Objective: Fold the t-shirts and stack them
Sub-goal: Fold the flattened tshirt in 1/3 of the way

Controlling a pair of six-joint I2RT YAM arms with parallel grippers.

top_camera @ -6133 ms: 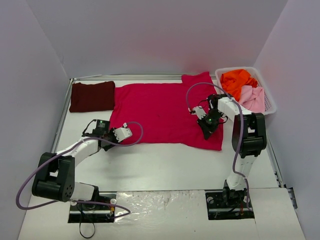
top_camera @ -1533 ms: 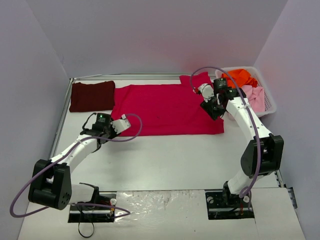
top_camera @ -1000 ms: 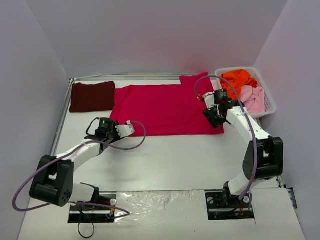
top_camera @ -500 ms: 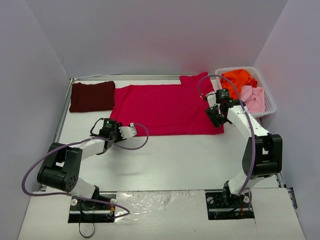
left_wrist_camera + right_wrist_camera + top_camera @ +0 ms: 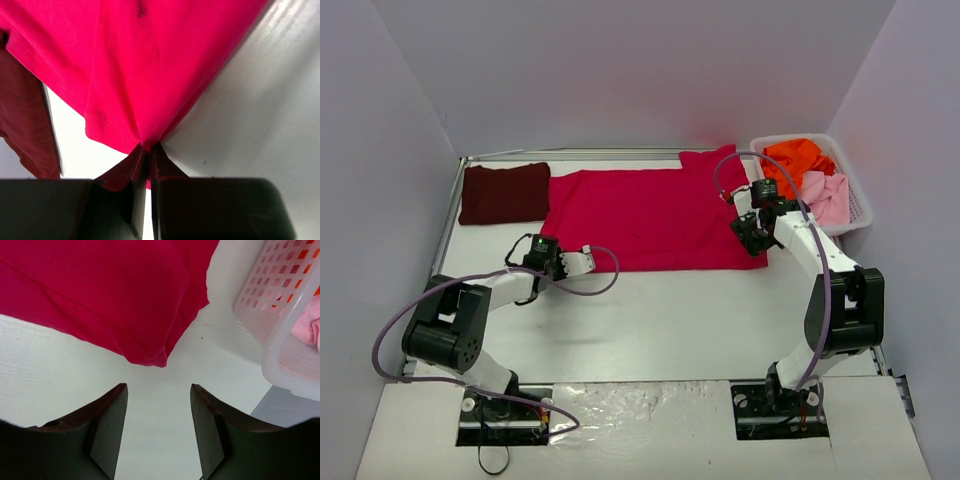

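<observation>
A crimson-red t-shirt [image 5: 650, 215] lies spread across the back of the table, its near part doubled under. My left gripper [image 5: 546, 262] is shut on its near-left corner; in the left wrist view the cloth [image 5: 145, 65] is pinched between the closed fingers [image 5: 148, 152]. My right gripper [image 5: 751, 240] hovers at the near-right corner, open and empty; in the right wrist view [image 5: 159, 397] that corner [image 5: 150, 356] lies just beyond the fingertips. A folded dark maroon t-shirt [image 5: 503, 192] lies at the back left. Orange [image 5: 795, 160] and pale pink [image 5: 826, 197] shirts sit in the basket.
The white mesh basket [image 5: 858, 205] stands at the back right, close to my right gripper; its wall shows in the right wrist view [image 5: 280, 315]. The maroon shirt's edge shows in the left wrist view [image 5: 20, 130]. A metal rail [image 5: 445, 225] borders the table's left side.
The crimson shirt's near edge now lies farther back than six seconds ago. My right gripper has moved up from over the shirt to its near-right corner. My left elbow has swung inward.
</observation>
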